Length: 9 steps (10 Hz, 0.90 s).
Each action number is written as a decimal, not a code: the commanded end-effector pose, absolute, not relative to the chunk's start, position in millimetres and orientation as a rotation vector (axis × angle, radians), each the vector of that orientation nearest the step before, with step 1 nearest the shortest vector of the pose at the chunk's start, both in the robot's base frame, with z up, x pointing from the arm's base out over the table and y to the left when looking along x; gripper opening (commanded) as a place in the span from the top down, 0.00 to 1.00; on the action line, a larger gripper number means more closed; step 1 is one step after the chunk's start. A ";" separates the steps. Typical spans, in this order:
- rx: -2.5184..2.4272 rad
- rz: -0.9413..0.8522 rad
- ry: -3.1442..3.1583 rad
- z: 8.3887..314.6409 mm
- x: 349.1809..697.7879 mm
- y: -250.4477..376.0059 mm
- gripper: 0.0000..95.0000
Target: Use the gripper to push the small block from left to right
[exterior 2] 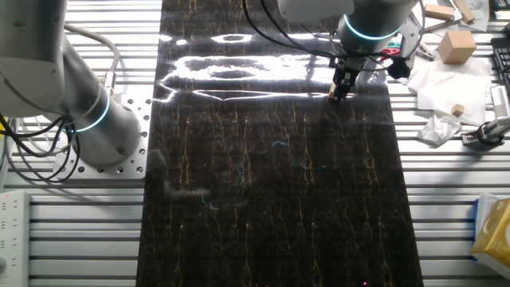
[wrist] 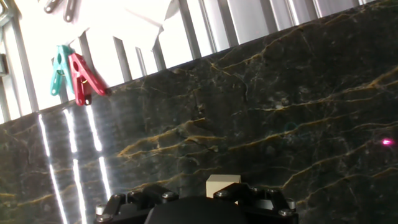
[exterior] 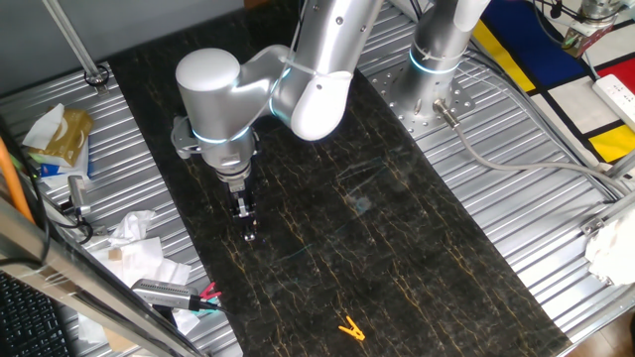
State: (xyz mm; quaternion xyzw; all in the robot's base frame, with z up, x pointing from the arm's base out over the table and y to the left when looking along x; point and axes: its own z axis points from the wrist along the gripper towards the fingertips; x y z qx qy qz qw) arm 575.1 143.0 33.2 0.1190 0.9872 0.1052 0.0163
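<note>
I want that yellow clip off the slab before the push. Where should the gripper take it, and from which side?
The yellow clip lies flat near the slab's near edge, in the open and away from the gripper. Likely best: come straight down from above and close across its narrow width near the middle, where the two legs meet. Its finer shape is too small to tell.

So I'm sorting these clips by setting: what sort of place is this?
Probably a robotics lab bench: a silver robot arm bolted to a ribbed metal table, a dark marble-patterned mat as workspace, and loose cables.
</note>
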 end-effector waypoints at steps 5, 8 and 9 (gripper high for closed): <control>0.388 0.318 3.067 33.0 571.9 154.4 0.20; 0.404 0.320 3.064 34.6 571.7 161.0 0.20; 0.405 0.320 3.065 35.5 572.4 162.2 0.20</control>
